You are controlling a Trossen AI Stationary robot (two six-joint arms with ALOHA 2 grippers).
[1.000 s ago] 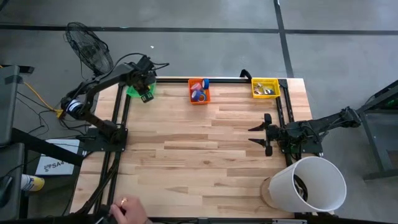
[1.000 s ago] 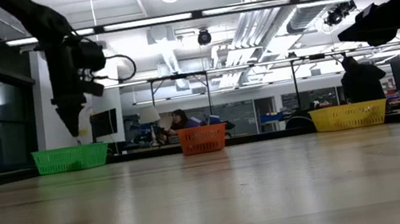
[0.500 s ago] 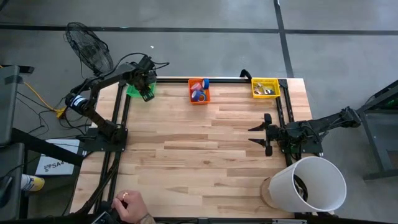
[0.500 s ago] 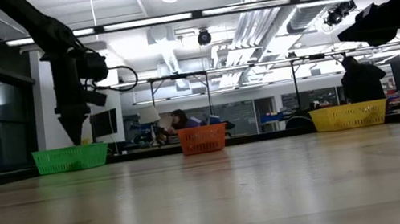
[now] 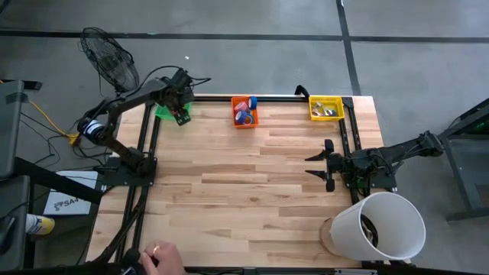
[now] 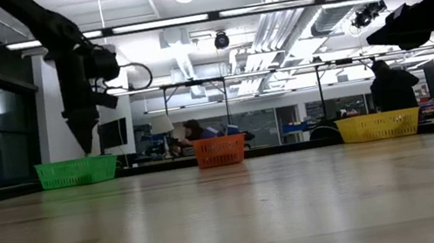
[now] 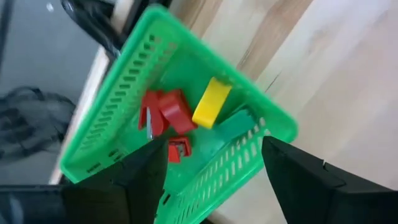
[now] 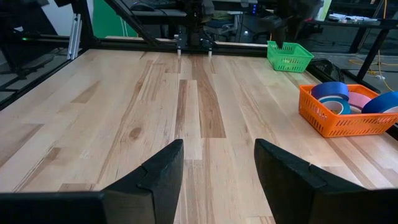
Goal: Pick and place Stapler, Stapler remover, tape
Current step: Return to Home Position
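A green basket (image 7: pixel 124 93) stands at the table's far left corner. In it lie a red stapler (image 7: pixel 163 112), a yellow one (image 7: pixel 211 102), a green one (image 7: pixel 235 127) and a small red piece (image 7: pixel 179 148). My left gripper (image 5: pixel 180 114) hangs open just above this basket (image 6: pixel 75 172), fingers pointing down, nothing between them. An orange basket (image 5: pixel 244 112) at the far middle holds blue and pink tape rolls (image 8: pixel 336 93). A yellow basket (image 5: pixel 326 108) at the far right holds small grey pieces; whether these are stapler removers I cannot tell. My right gripper (image 5: pixel 309 166) waits open at the table's right.
A large white bucket (image 5: pixel 382 225) stands at the near right corner. A person's hand (image 5: pixel 157 253) shows at the near edge, left. Black frame rails (image 5: pixel 149 145) run along the table's left and right sides. Bare wood lies across the table's middle.
My left gripper has opened, staying over the green basket. The person's hand at the near edge has shifted about.
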